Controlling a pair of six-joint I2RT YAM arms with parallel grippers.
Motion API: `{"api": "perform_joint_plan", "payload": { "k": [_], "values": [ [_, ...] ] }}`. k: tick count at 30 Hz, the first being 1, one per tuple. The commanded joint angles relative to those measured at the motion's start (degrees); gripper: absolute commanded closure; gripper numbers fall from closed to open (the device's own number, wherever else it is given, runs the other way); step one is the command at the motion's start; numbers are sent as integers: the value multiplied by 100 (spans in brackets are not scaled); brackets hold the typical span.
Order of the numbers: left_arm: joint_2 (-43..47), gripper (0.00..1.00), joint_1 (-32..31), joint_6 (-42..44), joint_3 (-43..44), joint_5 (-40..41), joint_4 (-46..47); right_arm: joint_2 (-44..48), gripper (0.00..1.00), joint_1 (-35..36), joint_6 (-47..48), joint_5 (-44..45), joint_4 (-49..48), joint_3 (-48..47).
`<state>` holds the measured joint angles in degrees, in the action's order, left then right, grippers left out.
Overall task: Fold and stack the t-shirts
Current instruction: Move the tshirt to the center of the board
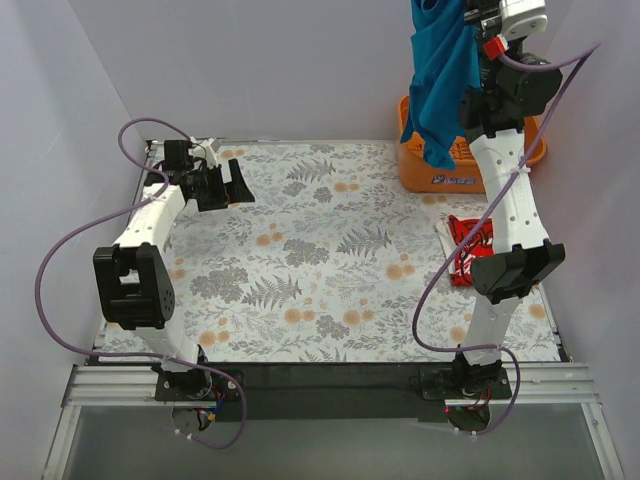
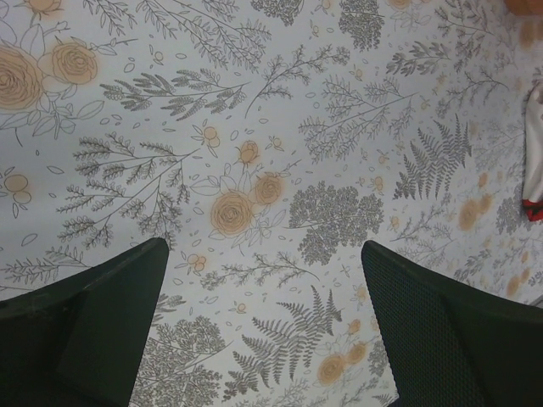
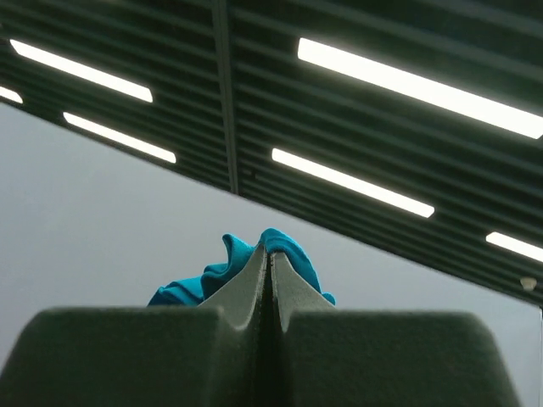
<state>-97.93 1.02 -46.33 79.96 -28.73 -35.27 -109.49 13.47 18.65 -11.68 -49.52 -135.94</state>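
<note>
Right gripper [image 3: 270, 252] is raised high at far right, jaws pressed together, bunched edge of teal t-shirt [image 1: 440, 75] pinched between them. Shirt is hung down in front of orange basket [image 1: 440, 175], lower end level with basket rim. Red t-shirt [image 1: 470, 248] is seen folded on floral tablecloth [image 1: 320, 250] at right edge, beside right arm, near basket. Left gripper [image 1: 232, 185] is held over far-left part of table, fingers spread wide above tablecloth.

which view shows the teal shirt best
Top external: the teal shirt hangs in plain sight from the shut right gripper, near the basket. Right wrist shows only a small bunch of it poking past the fingers. Left wrist shows none of it.
</note>
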Motion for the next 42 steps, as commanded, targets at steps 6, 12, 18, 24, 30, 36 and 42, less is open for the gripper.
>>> {"api": "perform_joint_plan", "payload": {
  "k": [6,12,18,24,30,36,42],
  "values": [
    [916,2,-5,-131,-393,-115,204,270,99,682,833,-642,-700,-38],
    [1258,2,39,-166,-543,-167,187,736,99,1209,666,-721,-866,1171],
    [1505,2,100,-105,-543,-72,134,1228,99,1833,578,-844,-972,2263],
    [1768,2,285,-114,-596,-18,81,1834,99,2063,639,-959,-920,3826],
    [1927,2,443,-78,-771,-71,-77,3537,56,2071,709,-1204,274,7060],
    [1637,2,478,290,-605,-748,-226,3883,9,2019,1325,-1187,1972,8400],
    [1189,2,182,1239,-542,-1557,-666,2954,8,1152,342,-1125,4376,7225]
  ]
}}
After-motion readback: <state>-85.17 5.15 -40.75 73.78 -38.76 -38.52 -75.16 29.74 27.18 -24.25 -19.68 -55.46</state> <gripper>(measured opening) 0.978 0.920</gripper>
